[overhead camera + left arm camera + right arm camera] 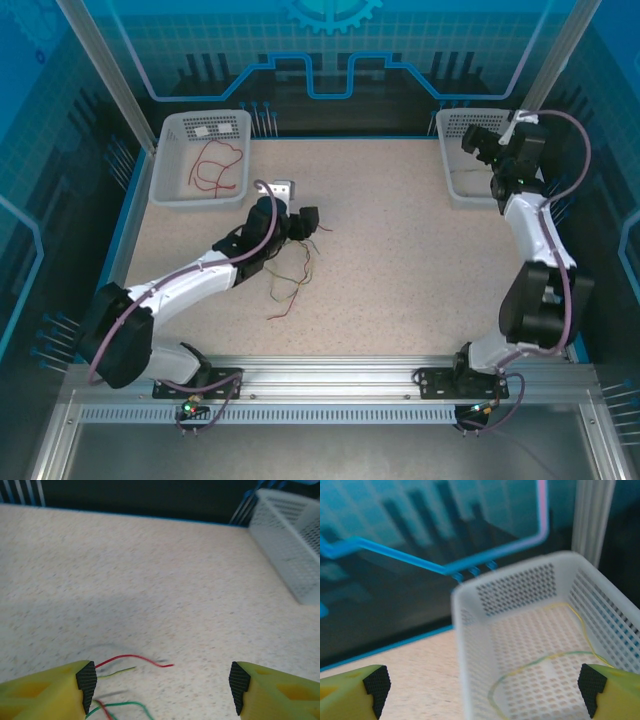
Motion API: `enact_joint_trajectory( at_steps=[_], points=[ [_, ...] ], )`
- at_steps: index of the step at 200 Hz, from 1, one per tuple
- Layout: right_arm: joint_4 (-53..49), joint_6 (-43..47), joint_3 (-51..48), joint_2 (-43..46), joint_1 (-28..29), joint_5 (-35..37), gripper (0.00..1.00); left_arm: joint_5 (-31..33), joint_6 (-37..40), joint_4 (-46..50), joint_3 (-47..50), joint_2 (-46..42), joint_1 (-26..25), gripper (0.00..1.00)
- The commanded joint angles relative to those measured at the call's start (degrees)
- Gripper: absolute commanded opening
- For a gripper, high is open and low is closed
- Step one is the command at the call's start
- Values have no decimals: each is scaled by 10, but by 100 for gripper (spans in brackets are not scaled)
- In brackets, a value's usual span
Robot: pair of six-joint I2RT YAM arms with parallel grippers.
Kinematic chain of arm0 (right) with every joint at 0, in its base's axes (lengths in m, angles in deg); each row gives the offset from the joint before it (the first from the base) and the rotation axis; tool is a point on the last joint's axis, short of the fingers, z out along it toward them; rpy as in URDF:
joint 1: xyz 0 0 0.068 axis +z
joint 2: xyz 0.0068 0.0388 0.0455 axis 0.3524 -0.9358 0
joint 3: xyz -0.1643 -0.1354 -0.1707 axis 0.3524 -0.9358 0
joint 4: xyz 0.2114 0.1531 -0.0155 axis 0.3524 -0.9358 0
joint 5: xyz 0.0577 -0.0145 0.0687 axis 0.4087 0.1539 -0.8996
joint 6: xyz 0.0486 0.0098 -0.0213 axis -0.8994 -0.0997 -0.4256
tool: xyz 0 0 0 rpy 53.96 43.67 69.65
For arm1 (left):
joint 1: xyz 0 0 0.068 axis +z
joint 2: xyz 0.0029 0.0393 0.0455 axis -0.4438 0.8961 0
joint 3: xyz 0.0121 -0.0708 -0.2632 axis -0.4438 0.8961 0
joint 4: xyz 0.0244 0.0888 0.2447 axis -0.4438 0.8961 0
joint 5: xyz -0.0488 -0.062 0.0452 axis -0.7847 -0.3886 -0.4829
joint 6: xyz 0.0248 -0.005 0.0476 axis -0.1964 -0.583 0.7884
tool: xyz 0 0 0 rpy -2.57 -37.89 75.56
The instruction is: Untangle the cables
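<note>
View from above: a speckled beige table (400,250) with two robot arms bolted at its near edge and a white mesh basket in each far corner. The left basket (200,204) holds a red cable (215,170) lying in loose curls on its floor. The left arm reaches to the middle of the table, and its left claw (305,222) sits well above the surface, near that basket's front right corner. Just in front of the claw, a small tangle of loose cables (290,285) in red, yellow and green lies spread on the tabletop.

Left wrist camera: the left claw (162,682) is spread, with bare table between its yellow fingers and black pads (86,685). A red strand (135,658), a yellow strand (117,672) and a green strand (130,705) curve out from beside the left finger. Whether they touch it cannot be told. A white basket (285,545) stands at the upper right.

The right arm bends up and back so that the right claw (478,140) hangs over the right basket (452,180).

Right wrist camera: the right claw (482,685) is spread wide and holds nothing. Below it, inside the basket (470,645), a thin yellow-green cable (545,661) lies in a loop on the mesh floor, one end running up towards the far right corner.
</note>
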Motion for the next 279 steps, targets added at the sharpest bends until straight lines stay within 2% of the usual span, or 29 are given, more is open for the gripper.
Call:
enact_joint_trajectory(
  at_steps=[1,12,23,29,41,58,69,77,87,104,124,155,192,216,241,279],
  points=[
    [-32,-13,-58,69,3,-62,99,-20,-20,57,-35,11,-1,74],
    [-6,-26,-112,126,20,-91,98,-21,-18,69,-40,12,0,75],
    [34,-31,-173,183,61,-100,97,-27,-25,76,-40,14,6,76],
    [61,-28,-205,207,101,-102,97,-31,-37,80,-38,18,13,83],
    [91,-10,-255,229,178,-104,96,-64,-63,81,-34,28,37,84],
    [68,0,-267,207,263,-128,90,-110,-81,98,-39,52,69,84],
    [33,10,-258,179,300,-161,85,-120,-65,130,-57,70,75,84],
    [16,11,-258,164,327,-158,82,-121,-45,161,-76,84,75,84],
    [36,10,-281,151,355,-154,77,-124,-33,191,-94,100,74,84],
    [60,3,-294,117,390,-145,75,-131,-29,210,-108,125,75,82],
    [75,-9,-278,57,402,-154,75,-141,-36,200,-105,141,74,77],
    [32,-22,-196,-35,404,-124,75,-133,-35,197,-110,155,74,75],
    [58,-41,-177,-52,404,-103,75,-75,5,215,-116,145,75,74],
    [86,-44,-188,-38,405,-115,75,-83,62,227,-143,166,85,71],
    [125,-40,-225,-11,406,-108,77,-86,153,249,-179,199,87,70],
    [130,-35,-276,43,406,-89,79,-113,288,245,-199,222,95,77]
  ],
)
